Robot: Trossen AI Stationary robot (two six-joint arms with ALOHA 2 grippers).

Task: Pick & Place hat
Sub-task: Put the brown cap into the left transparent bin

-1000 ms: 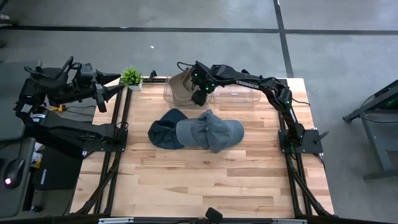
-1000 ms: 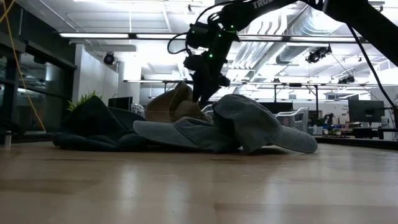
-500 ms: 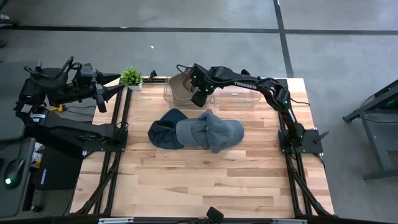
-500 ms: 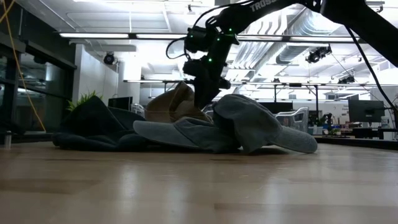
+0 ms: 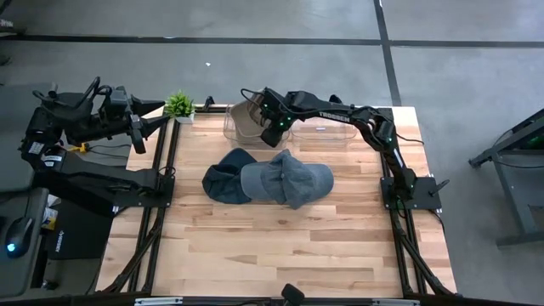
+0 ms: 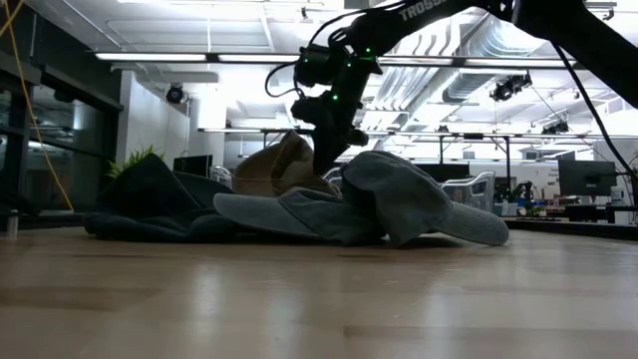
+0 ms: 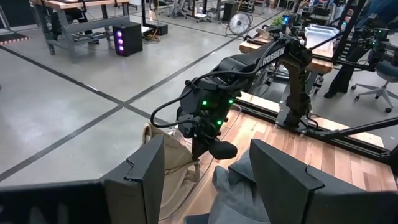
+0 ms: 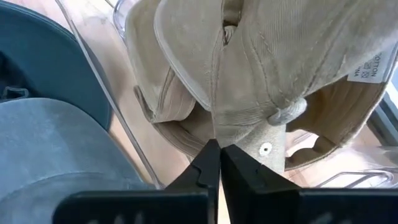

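Note:
A tan hat lies in a clear bin at the table's far edge. My right gripper hangs over that bin beside the hat, fingers shut and pointing down; in the right wrist view the tips meet right at the hat's back opening. On the table's middle a grey-blue hat lies partly over a dark blue hat. My left gripper stands open off the table's far left corner, with nothing between its fingers. My right gripper comes at the tan hat's rear edge from above with its shut fingertips. I cannot tell whether they touch the cloth or have any of it between them. The hat rests in the bin.
A second clear bin stands right of the first. A small green plant sits at the far left corner. Bare wood lies near the table's front edge.
My right gripper has sunk slightly over the bin and has shut. The hats have stayed in place.

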